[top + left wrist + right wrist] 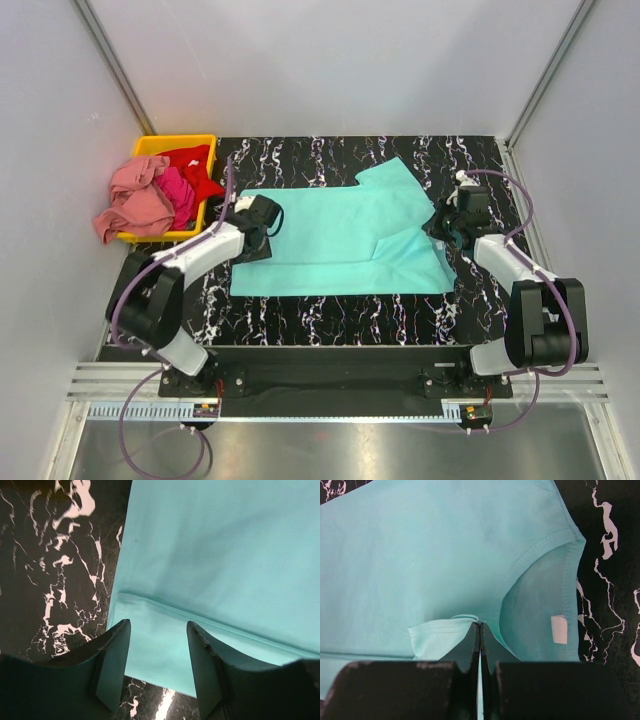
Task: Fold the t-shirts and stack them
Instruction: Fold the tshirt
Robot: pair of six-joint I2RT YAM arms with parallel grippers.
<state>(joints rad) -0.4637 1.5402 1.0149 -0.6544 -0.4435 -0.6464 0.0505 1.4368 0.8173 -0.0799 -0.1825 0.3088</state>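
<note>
The turquoise-teal t-shirt (340,235) lies spread flat on the black marbled table, one sleeve sticking out toward the far side. My left gripper (268,222) is open over the shirt's left hem; in the left wrist view its jaws (157,630) straddle the hem corner of the shirt (225,555). My right gripper (447,226) is at the shirt's right end, shut on a folded piece of teal cloth (440,635) beside the collar (540,555). The salmon pink shirt (135,200), magenta shirt (178,190) and red shirt (195,165) lie bunched in and over the bin.
A yellow plastic bin (150,146) stands at the far left of the table, close to the left arm. A white label (559,629) shows inside the collar. Grey walls close in on three sides.
</note>
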